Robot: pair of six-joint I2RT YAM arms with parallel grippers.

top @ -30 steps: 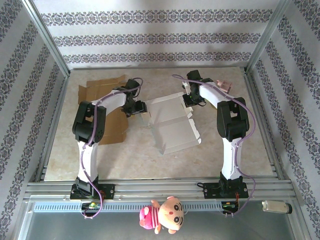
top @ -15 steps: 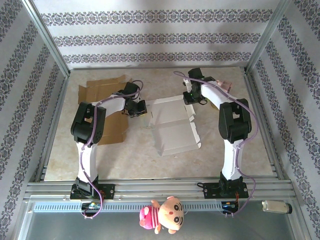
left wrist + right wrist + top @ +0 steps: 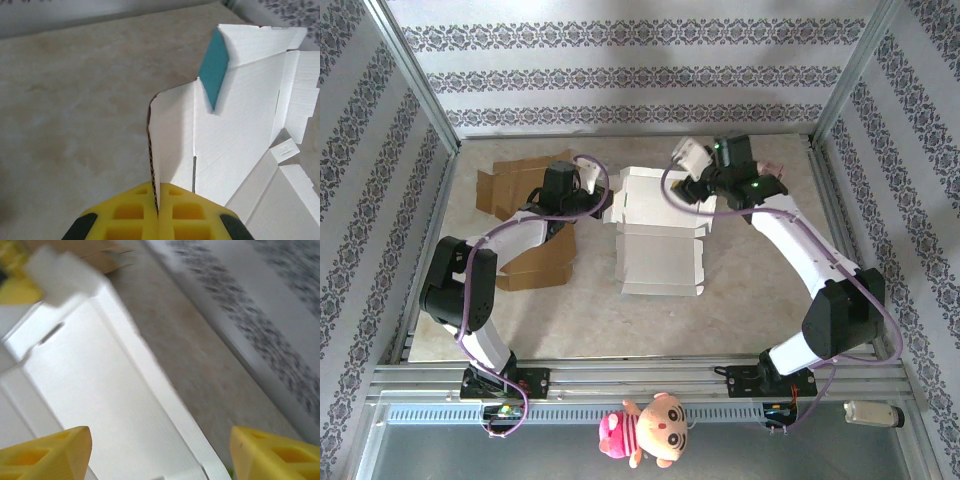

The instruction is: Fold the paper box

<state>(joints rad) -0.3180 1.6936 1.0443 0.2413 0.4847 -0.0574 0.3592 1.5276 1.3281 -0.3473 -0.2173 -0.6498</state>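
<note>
box (image 3: 660, 250): white, opened out, mid surface (image 3: 770, 310) | left tool (image 3: 602, 208): at box's 10 o'clock edge, touching it | right tool (image 3: 695, 185): above box's 1 o'clock corner | cardboard (image 3: 510, 185): brown, flat, 9 o'clock of box | plush toy (image 3: 645, 430): 6 o'clock, on near rail
</note>
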